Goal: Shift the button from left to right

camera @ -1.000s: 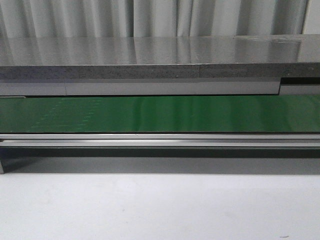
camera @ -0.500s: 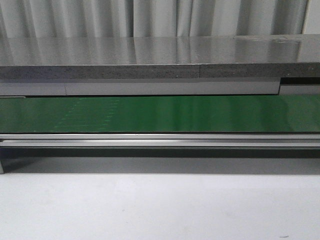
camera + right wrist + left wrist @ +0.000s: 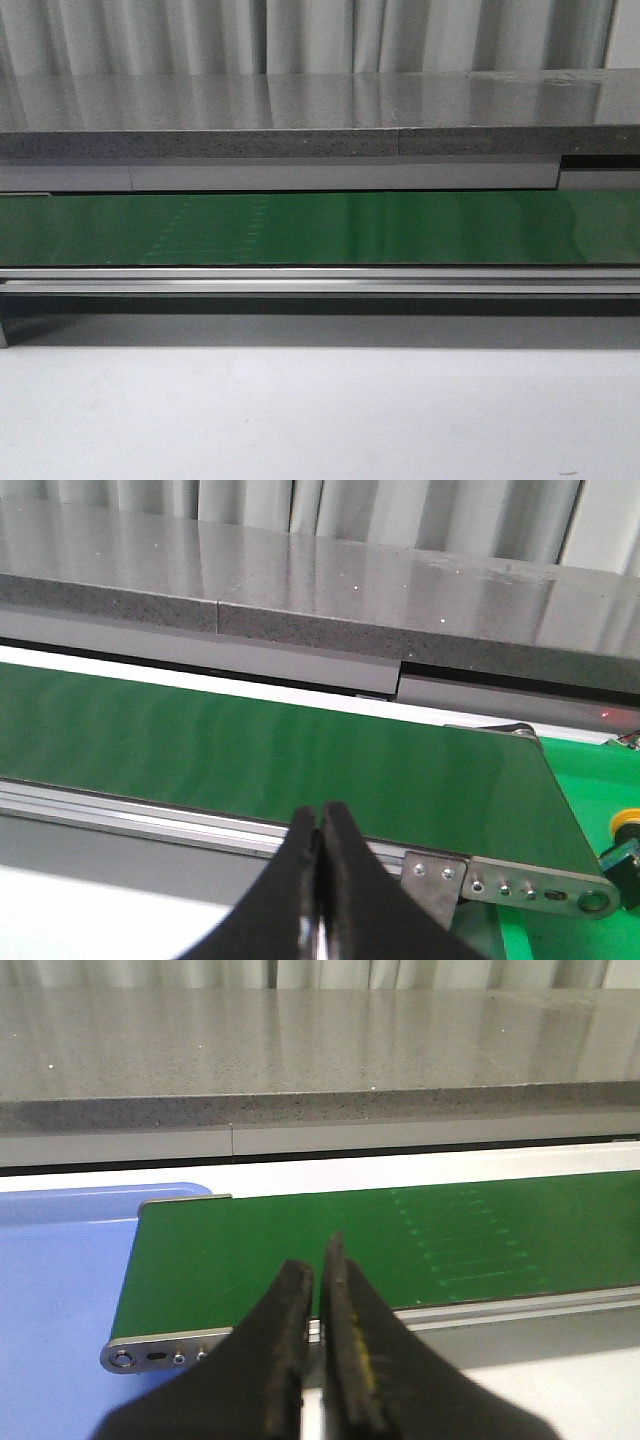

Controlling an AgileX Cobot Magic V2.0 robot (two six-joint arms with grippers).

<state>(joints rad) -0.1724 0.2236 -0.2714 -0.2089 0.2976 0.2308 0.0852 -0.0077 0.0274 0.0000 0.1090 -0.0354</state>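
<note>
The button [image 3: 627,842] shows only in the right wrist view, cut by the picture's edge: a yellow ring head on a dark body, lying on a green surface [image 3: 590,770] beyond the end of the green conveyor belt [image 3: 250,750]. My right gripper [image 3: 320,815] hangs shut and empty in front of the belt's near rail, well apart from the button. My left gripper [image 3: 316,1255] is shut with nothing held, in front of the near rail close to the belt's other end [image 3: 160,1350]. Neither gripper appears in the front view.
A blue tray [image 3: 60,1290] lies past the belt's left end. A grey stone-like shelf [image 3: 300,110] runs behind the belt [image 3: 400,228], with curtains beyond. A white tabletop [image 3: 300,420] lies in front of the belt's metal rail [image 3: 300,280].
Faint pale stitch marks on the belt have drifted to the right in the front view. My right gripper has come down; my left has stayed put.
</note>
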